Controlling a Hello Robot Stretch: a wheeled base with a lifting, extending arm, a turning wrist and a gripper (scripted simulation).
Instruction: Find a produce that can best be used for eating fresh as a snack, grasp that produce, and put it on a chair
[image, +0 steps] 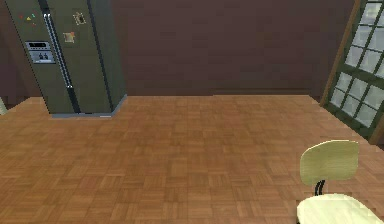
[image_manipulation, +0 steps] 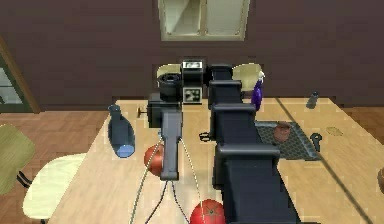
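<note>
A red round fruit lies on the light wooden table, right beside my gripper. The gripper's dark body sits left of the arm, which stretches over the tabletop. With the fruit lying on the table at the gripper's far end, I cannot tell whether it holds anything. A second red round fruit rests nearer the bottom edge, against the arm. A cream chair stands at the table's left end. In the forward view, a cream chair stands at the bottom right.
A blue bottle stands left of the gripper. A dark mat carries a brown bowl; a purple object and a small shaker stand behind. A fridge stands far left across open wooden floor.
</note>
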